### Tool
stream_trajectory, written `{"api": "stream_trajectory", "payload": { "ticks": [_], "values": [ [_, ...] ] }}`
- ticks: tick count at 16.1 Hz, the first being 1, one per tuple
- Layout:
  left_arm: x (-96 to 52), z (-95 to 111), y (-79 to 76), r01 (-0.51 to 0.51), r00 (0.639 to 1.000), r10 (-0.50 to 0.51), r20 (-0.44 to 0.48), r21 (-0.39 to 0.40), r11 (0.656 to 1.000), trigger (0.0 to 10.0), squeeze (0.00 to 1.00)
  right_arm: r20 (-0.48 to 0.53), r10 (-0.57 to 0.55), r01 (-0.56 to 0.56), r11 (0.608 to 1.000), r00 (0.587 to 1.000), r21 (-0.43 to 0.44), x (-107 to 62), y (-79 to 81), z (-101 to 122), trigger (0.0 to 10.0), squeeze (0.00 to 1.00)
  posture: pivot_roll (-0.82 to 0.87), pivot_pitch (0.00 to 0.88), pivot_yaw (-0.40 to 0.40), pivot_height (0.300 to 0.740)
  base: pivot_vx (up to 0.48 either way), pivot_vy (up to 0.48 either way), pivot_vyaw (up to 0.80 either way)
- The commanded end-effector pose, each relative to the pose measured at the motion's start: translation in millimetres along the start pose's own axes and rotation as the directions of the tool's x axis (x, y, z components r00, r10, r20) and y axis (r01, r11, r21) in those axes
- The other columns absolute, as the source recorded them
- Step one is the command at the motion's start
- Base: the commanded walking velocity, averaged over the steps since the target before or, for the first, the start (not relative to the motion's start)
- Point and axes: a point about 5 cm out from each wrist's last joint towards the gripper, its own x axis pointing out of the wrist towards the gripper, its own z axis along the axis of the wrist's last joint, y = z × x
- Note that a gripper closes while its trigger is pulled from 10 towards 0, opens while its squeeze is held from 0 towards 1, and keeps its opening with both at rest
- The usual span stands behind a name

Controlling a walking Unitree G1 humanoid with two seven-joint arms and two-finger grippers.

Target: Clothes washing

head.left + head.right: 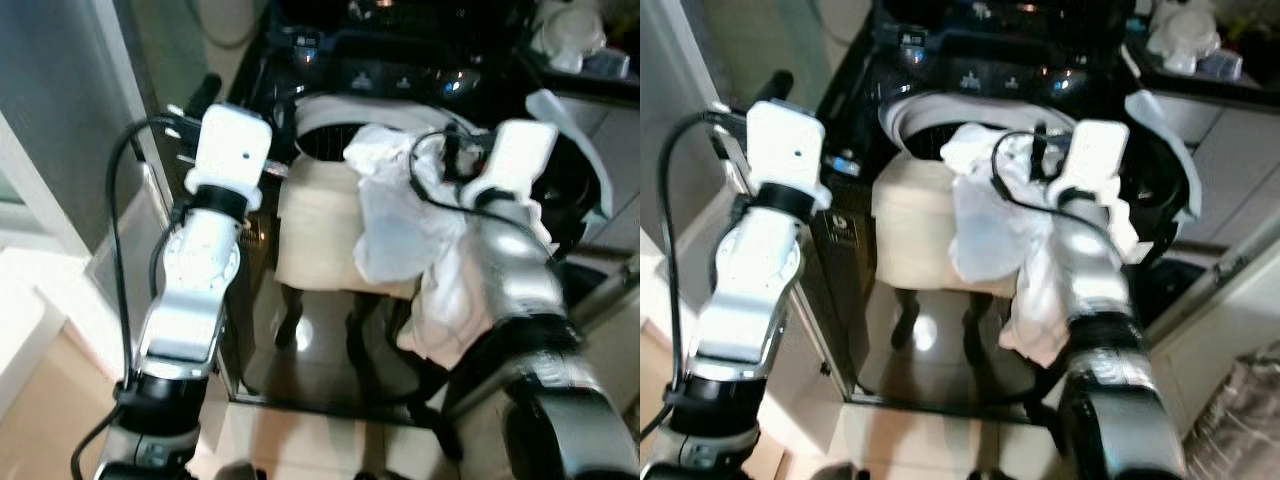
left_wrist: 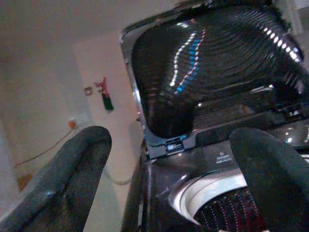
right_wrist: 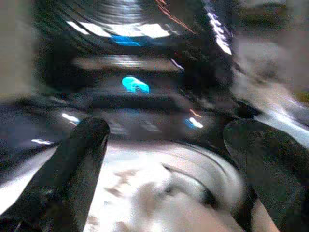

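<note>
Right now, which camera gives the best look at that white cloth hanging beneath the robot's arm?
The left eye view: the cloth shows whole there, draped over the washer's rim beneath the right arm. The right eye view shows the same, a bit more to the side. The right wrist view has only a pale blur of it below the right end effector.

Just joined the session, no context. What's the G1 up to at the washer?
It stands at an open top-loading washing machine. White laundry is draped over the washer's rim beneath the right arm and hangs down the washer's front beside a cream cloth. The right gripper is over the drum rim, jaws open, cloth just below. The left gripper is raised by the washer's left edge, jaws open and empty.
</note>
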Motion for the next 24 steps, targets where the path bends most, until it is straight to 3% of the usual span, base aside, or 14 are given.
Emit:
{"api": "stream_trajectory", "payload": {
  "ticks": [1,2,3,4,6,8,11,12,13,15,17,18,19,24],
  "values": [
    [2.5,2.8,-1.2,0.018,1.000,-0.018,0.016,0.001,1.000,10.0,0.00,0.019,0.104,-0.105,0.994,0.994,0.035,-2.5,5.6,5.5,10.0,0.00,0.02,0.013,-0.018,0.740,0.000,0.000,0.00],
    [2.2,3.9,-3.0,0.031,0.999,-0.031,0.034,0.006,1.000,10.0,0.00,0.006,0.063,-0.062,0.997,0.998,-0.049,-23.9,-27.9,-8.3,10.0,0.00,0.01,0.007,-0.015,0.740,0.000,0.000,0.00],
    [0.5,6.0,-4.3,0.040,0.997,-0.040,0.060,0.012,0.999,10.0,0.00,0.009,-0.027,0.029,0.968,1.000,-0.251,-57.0,-53.1,-17.1,10.0,0.00,0.01,0.008,-0.014,0.740,0.000,0.000,0.00],
    [-0.8,5.4,-3.8,0.041,0.997,-0.042,0.064,0.012,0.999,10.0,0.00,0.005,-0.021,0.021,0.936,1.000,-0.351,-84.6,-52.9,-22.8,10.0,0.00,0.01,0.010,-0.015,0.740,0.000,0.000,0.00],
    [-1.3,4.9,-3.7,0.040,0.997,-0.041,0.061,0.012,0.999,10.0,0.00,-0.049,0.021,-0.039,0.921,0.999,-0.388,-108.3,-46.9,-33.7,10.0,0.00,0.01,0.012,-0.021,0.740,0.000,0.000,0.00],
    [-3.2,5.3,-4.3,0.033,0.997,-0.034,0.065,0.007,0.999,10.0,0.00,-0.294,0.150,-0.243,0.918,0.944,-0.312,-155.0,-32.4,-84.2,10.0,0.00,0.01,0.022,-0.024,0.740,0.000,0.000,0.00],
    [-2.4,7.4,-4.6,0.031,0.997,-0.031,0.076,0.007,0.999,10.0,0.00,-0.488,0.079,-0.208,0.954,0.869,-0.216,-156.6,-32.8,-132.9,10.0,0.00,0.03,0.033,-0.018,0.740,0.000,0.000,0.00],
    [-2.6,7.3,-3.2,0.024,0.997,-0.025,0.074,0.012,1.000,10.0,0.00,-0.621,0.079,-0.219,0.964,0.780,-0.152,-166.7,-24.0,-157.8,10.0,0.00,0.03,0.033,-0.018,0.740,0.000,0.000,0.00],
    [-3.0,7.6,-1.3,0.015,0.997,-0.015,0.074,0.011,1.000,10.0,0.00,-0.685,0.027,-0.182,0.971,0.728,-0.155,-173.5,-19.4,-171.4,10.0,0.00,0.05,0.038,-0.012,0.740,0.000,0.000,0.00],
    [-2.5,8.4,0.9,0.007,0.997,-0.009,0.078,0.017,1.000,10.0,0.00,-0.740,-0.022,-0.150,0.975,0.672,-0.165,-175.0,-7.5,-183.8,10.0,0.00,0.08,0.039,-0.012,0.740,0.000,0.000,0.00],
    [-1.7,10.3,2.1,0.003,0.996,-0.005,0.085,0.023,1.000,10.0,0.00,-0.735,-0.023,-0.160,0.971,0.677,-0.177,-151.8,-10.4,-179.1,10.0,0.00,0.10,0.036,-0.019,0.740,0.000,0.000,0.00],
    [-1.6,10.5,2.2,0.002,0.996,-0.004,0.086,0.023,1.000,10.0,0.00,-0.736,-0.024,-0.166,0.969,0.676,-0.184,-148.6,-10.8,-178.6,10.0,0.00,0.10,0.035,-0.021,0.740,0.000,0.000,0.00],
    [-2.2,10.8,4.8,-0.013,0.996,0.011,0.084,0.027,1.000,10.0,0.00,-0.730,-0.019,-0.187,0.962,0.683,-0.199,-131.3,-0.7,-175.4,10.0,0.00,0.12,0.036,-0.024,0.740,0.000,0.000,0.00],
    [-1.6,11.2,4.4,-0.022,0.996,0.019,0.085,0.028,0.999,10.0,0.00,-0.734,-0.083,-0.189,0.941,0.674,-0.280,-105.8,6.8,-168.4,10.0,0.00,0.13,0.037,-0.031,0.740,0.000,0.000,0.00]
  ]
}}
